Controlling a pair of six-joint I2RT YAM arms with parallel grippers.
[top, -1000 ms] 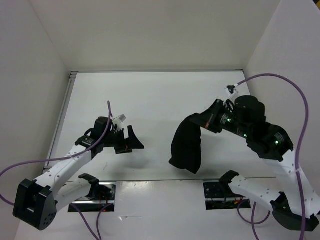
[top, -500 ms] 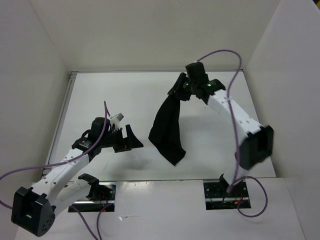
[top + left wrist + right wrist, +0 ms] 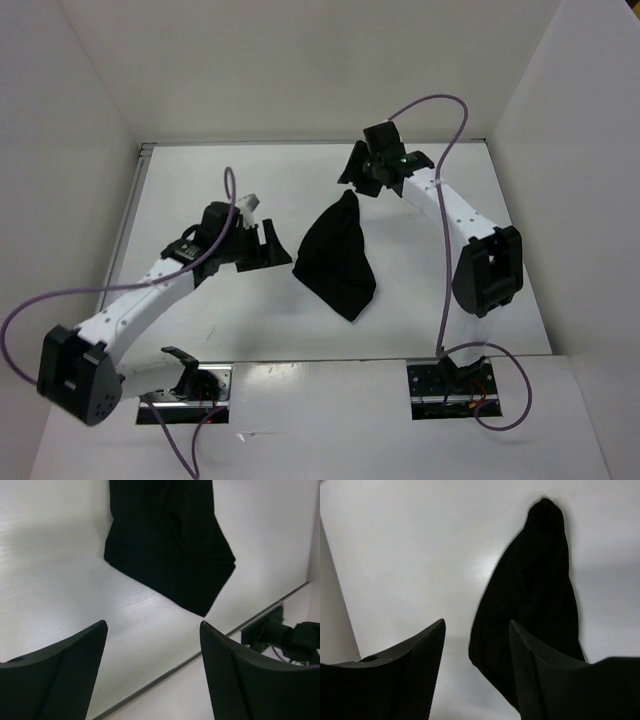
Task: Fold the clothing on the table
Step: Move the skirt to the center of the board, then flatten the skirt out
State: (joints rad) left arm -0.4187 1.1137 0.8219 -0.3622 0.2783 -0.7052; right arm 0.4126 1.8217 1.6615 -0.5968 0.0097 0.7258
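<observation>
From above, the clothing (image 3: 335, 258) sits near the middle of the table (image 3: 200, 180) as a dark bunched heap, narrow at its far end and wider toward the near edge. Neither arm touches it. The left fingers (image 3: 272, 248) hover just beside its left edge, spread and empty. The right fingers (image 3: 355, 172) hang just past its far tip, clear of it, also spread with nothing in them.

In the left wrist view, the two fingers stand wide with only white table between them. The clothing (image 3: 170, 545) lies ahead with one corner pointing toward the near side. Its layers overlap unevenly.

In the right wrist view, the fingers are parted and grip nothing. The clothing (image 3: 535, 590) lies below, rising to a rounded peak at its far end, and one finger partly hides it.

To my eye the folding is far from finished. The cloth may be doubled over on itself, but it is lumpy, not flat or squared. It needs smoothing out, its edges lined up, and a proper fold.
</observation>
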